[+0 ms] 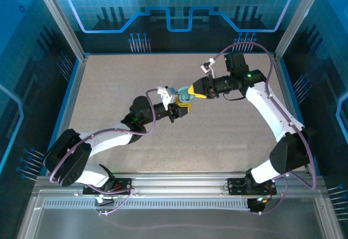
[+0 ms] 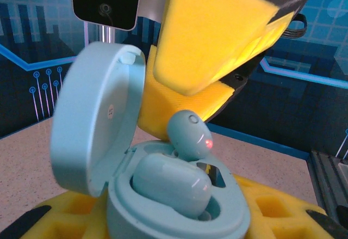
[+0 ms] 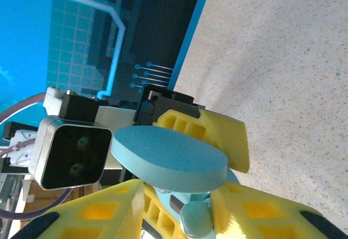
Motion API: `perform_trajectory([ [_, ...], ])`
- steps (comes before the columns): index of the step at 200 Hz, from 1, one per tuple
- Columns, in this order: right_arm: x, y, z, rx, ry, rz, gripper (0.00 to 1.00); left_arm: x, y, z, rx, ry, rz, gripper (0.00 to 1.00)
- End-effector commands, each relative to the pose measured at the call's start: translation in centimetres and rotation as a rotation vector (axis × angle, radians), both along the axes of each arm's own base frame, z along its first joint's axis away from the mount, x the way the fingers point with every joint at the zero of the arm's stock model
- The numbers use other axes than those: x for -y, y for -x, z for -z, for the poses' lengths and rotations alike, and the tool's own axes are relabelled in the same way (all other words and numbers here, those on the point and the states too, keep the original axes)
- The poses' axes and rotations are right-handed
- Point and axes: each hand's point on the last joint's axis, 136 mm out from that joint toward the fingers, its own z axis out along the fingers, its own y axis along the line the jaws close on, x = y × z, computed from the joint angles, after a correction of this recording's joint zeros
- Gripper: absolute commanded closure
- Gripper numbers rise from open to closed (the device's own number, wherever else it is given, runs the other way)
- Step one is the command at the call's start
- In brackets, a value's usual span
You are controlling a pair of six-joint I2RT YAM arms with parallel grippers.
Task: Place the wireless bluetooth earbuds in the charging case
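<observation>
**Second Teal Earbud Poised at Its Socket as Two Arms Meet Over the Open Case**

Above the middle of the speckled surface (image 1: 109, 97), the left arm (image 1: 109, 138) stretches forward and inward with its elbow low. The right arm (image 1: 272, 108) rises from its base, bends at a high elbow and doubles back toward the centre, so the two wrists come nearly nose to nose.

The left gripper (image 1: 179, 107) has its yellow fingers closed on the base of the teal charging case (image 2: 179, 217) and holds it with the mouth facing up. The right gripper (image 1: 197, 93) hangs over that mouth with its jaws a little apart, one on each side of the incoming bud. Neither jaw visibly presses on the bud.

The case looks light, hard and smooth. Its rounded shell would probably slide in a loose grip, so the low hold across the base, clear of the hinge, seems the sensible one. The lid (image 2: 98, 124) stands swung open to one side and is best left untouched.

One seated earbud (image 2: 171, 182) lies flat in its well. The second earbud (image 2: 187, 133), with a small red light (image 2: 208, 142) showing on it, stands tilted with its lower end in the neighbouring socket, not yet fully down.

The bud is glossy, tiny and almost weightless. It would likely squirt out of a hard pinch, so it calls for a light hold across its bulbous body, or a gentle push on its top to seat it.
</observation>
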Motion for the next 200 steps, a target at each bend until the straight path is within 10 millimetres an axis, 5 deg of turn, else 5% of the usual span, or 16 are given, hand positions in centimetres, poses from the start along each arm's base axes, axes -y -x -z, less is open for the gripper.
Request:
perform_trajectory([
  [1, 0.5, 0.1, -0.6, 0.056, 0.069, 0.046, 0.59, 0.3, 0.9, -3.3, 0.087, 0.087, 0.039, 0.70],
  [112, 1.3, 1.7, -3.7, 0.158, 0.069, 0.062, 0.50, 0.1, 0.6, -2.9, 0.074, 0.079, 0.020, 0.70],
  [169, 1.3, 2.0, -2.9, 0.128, 0.076, 0.053, 0.79, 0.2, 0.6, -3.1, 0.080, 0.079, 0.023, 0.71],
  [200, 1.0, 1.9, -2.4, 0.110, 0.077, 0.039, 0.82, 0.2, 0.7, -3.2, 0.080, 0.079, 0.027, 0.71],
])
